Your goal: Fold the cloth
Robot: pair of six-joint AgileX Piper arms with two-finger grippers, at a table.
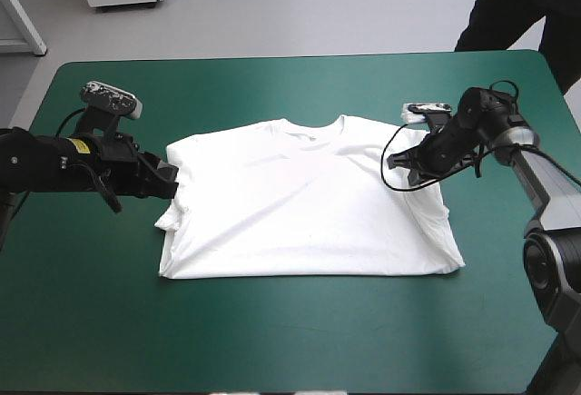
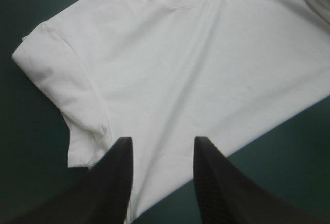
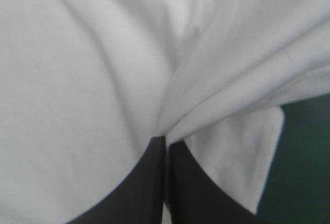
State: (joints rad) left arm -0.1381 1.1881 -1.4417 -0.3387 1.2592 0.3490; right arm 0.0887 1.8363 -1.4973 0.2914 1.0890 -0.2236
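T-shirt lies spread flat at the middle of the teal-green cover, collar toward the far edge, and we have one arm at each side of it. Our right gripper is clenched on the cloth near the right shoulder, with a ridge of white fabric gathered at its tips. Our left gripper is released: its black fingers stand apart above the side of the shirt just below the left sleeve, with nothing between them that we can call a hold. They do not touch the cloth.

The grip is one-sided, and that is our main worry. If the right arm lifts or pulls across now, we judge the free left side would slide along with it, and the fold line would come out skewed. The right pinch may also have caught only the top layer. We cannot see the under layer, and if it drops away the fold would bunch. On the left, the sleeve already looks rumpled and tucked against the body, so closing there could trap that wrinkle in the fold.
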